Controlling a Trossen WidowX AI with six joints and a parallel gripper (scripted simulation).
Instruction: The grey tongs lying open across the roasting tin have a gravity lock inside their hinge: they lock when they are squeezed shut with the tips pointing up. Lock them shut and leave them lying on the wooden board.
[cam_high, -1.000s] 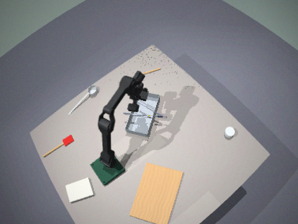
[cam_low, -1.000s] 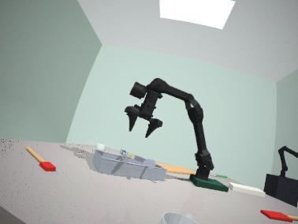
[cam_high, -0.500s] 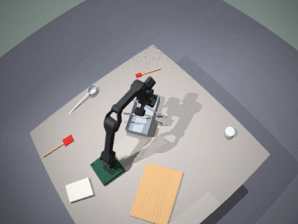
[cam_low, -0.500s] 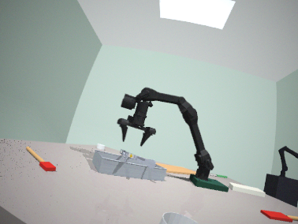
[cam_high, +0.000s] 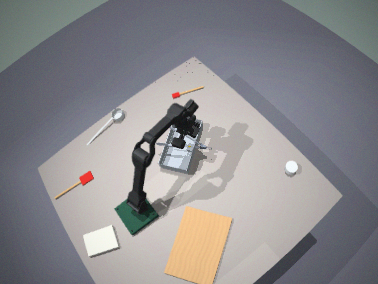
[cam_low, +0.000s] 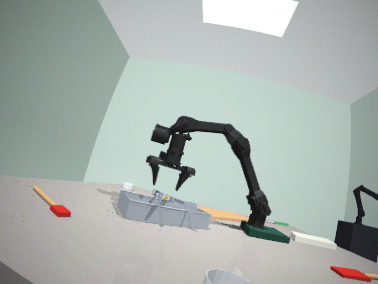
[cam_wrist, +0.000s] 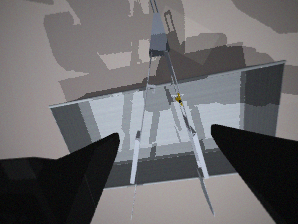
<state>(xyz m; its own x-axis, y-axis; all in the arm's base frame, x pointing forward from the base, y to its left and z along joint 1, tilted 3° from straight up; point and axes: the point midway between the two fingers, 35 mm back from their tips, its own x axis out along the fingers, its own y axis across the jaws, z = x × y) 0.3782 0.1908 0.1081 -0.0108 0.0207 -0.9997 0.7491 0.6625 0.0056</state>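
Observation:
The grey tongs (cam_high: 204, 147) (cam_low: 158, 194) (cam_wrist: 159, 41) lie spread open across the roasting tin (cam_high: 174, 167) (cam_low: 134, 210) (cam_wrist: 64, 118). In the wrist view their hinge is past the far rim at the top and their two arms run down over the near rim; a small yellow mark shows on the right arm. My gripper (cam_low: 165, 187) (cam_wrist: 163, 133) is open and empty above the tin, pointing down, with its fingertips outside the two arms in the wrist view. In the top view my arm hides part of the tongs. The wooden board (cam_high: 199, 245) (cam_low: 221, 214) has nothing on it.
Two red-headed tools (cam_high: 86, 178) (cam_high: 176, 95), a ladle (cam_high: 118, 116), a white block (cam_high: 101, 241) and a white cup (cam_high: 291, 167) stand around the table. The tin's raised walls are below my fingers. The board is nearer my green base (cam_high: 131, 218).

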